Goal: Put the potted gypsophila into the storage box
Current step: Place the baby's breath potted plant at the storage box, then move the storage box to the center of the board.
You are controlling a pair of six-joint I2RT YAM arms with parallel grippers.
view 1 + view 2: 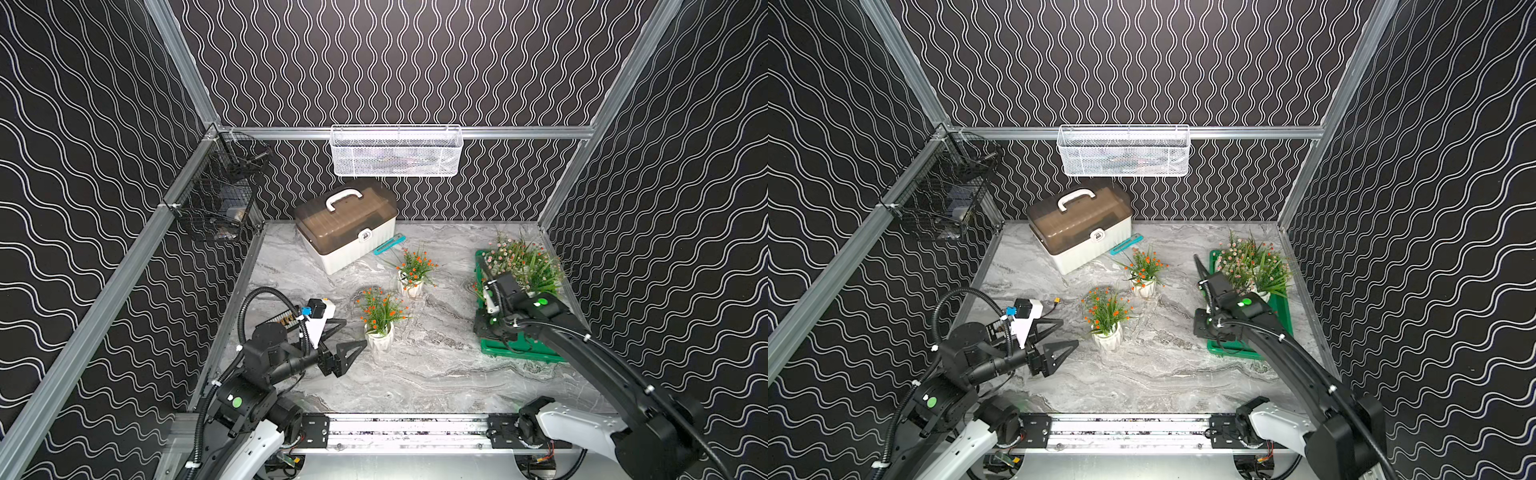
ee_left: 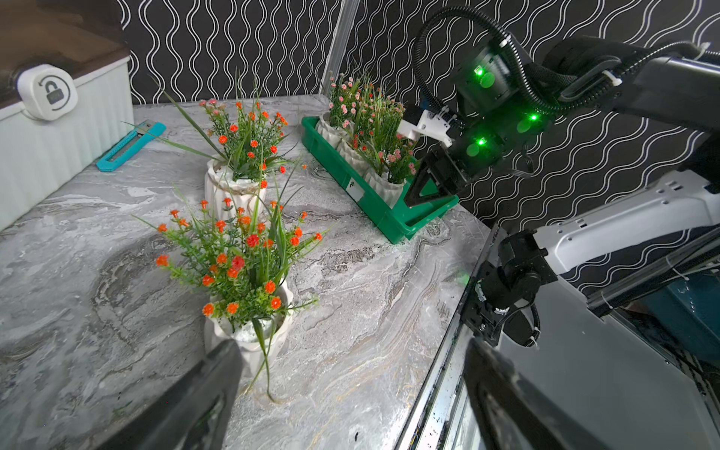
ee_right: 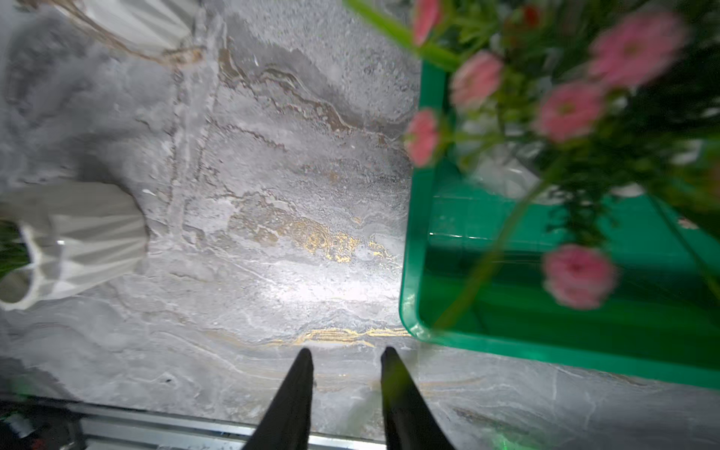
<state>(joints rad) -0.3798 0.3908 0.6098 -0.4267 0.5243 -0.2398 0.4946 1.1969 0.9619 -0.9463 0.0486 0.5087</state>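
1. Storage box (image 1: 519,354), a shallow bright-green rectangular plastic tray, sits at the right side of the grey marbled table (image 1: 436,374). Several small white ribbed pots of pink-flowered gypsophila (image 1: 519,266) stand crowded in its far end.
2. The right gripper (image 3: 347,350) hangs at the tray's near end. In the right wrist view its fingertips are over the table just outside the tray's corner. Its black fingers are narrowly parted and hold nothing. The nearest pink-flowered pot stands just beyond it, inside the tray.
3. Two more white ribbed pots with orange flowers stand upright on the table, left of the tray and apart from it: a nearer orange-flowered pot (image 1: 380,337) and a farther orange-flowered pot (image 1: 411,287).
4. The left gripper (image 1: 355,332) is held well above the table with its fingers spread wide and empty. The nearer orange-flowered pot stands ahead of it, well below its fingertips.
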